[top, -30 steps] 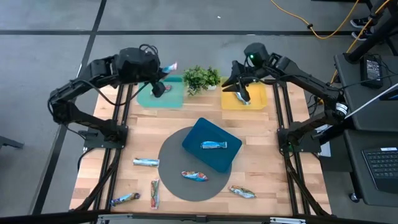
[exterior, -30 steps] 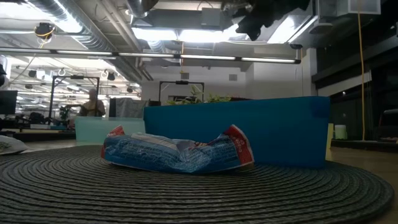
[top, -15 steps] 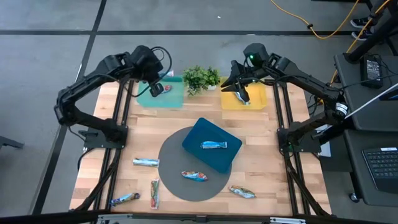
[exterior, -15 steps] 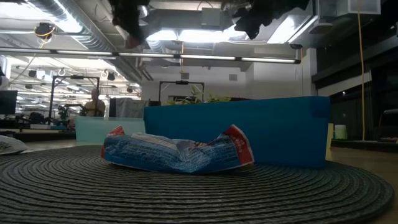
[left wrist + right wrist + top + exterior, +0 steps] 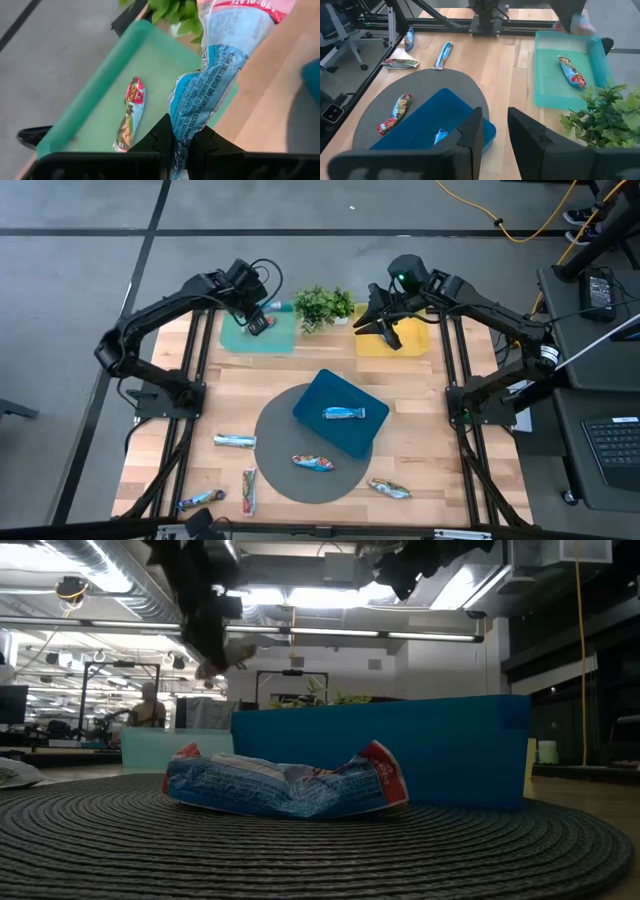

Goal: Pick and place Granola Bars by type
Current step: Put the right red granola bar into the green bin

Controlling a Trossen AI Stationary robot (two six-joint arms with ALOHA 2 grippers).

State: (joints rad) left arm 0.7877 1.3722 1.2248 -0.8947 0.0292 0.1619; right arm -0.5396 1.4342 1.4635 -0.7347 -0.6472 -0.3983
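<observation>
Granola bar (image 5: 210,75) pinched, left gripper (image 5: 258,321) over green tray (image 5: 240,340)

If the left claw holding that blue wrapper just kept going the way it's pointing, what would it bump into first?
Probably the green tray: the left gripper, shut on a blue granola bar, aims at its floor beside the red bar. Depth is uncertain.
</observation>
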